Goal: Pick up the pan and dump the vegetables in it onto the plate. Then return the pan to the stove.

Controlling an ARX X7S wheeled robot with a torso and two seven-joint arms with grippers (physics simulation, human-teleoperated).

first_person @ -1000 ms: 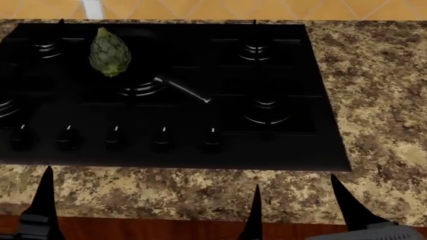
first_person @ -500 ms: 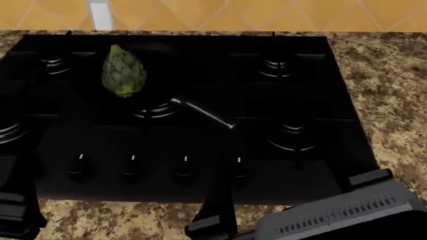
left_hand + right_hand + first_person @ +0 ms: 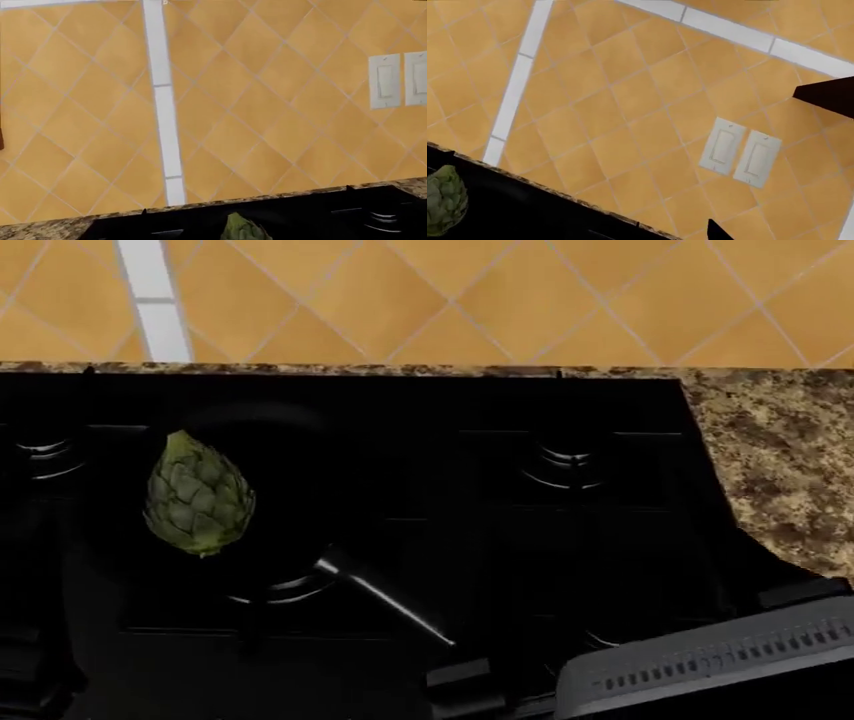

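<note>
Orange tiled wall (image 3: pixel 534 300), speckled granite counter (image 3: pixel 787 460), black stove (image 3: pixel 441 490)

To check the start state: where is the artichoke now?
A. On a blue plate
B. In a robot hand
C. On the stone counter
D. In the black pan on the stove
D: the artichoke lies in the pan on the stove.

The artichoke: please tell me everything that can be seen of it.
The artichoke is green and egg-shaped, covered in overlapping pointed scales. It lies in the shallow matte black pan, toward its left side, on the stove. No gripper touches it. Both wrist views catch part of it at the picture's edge.
</note>
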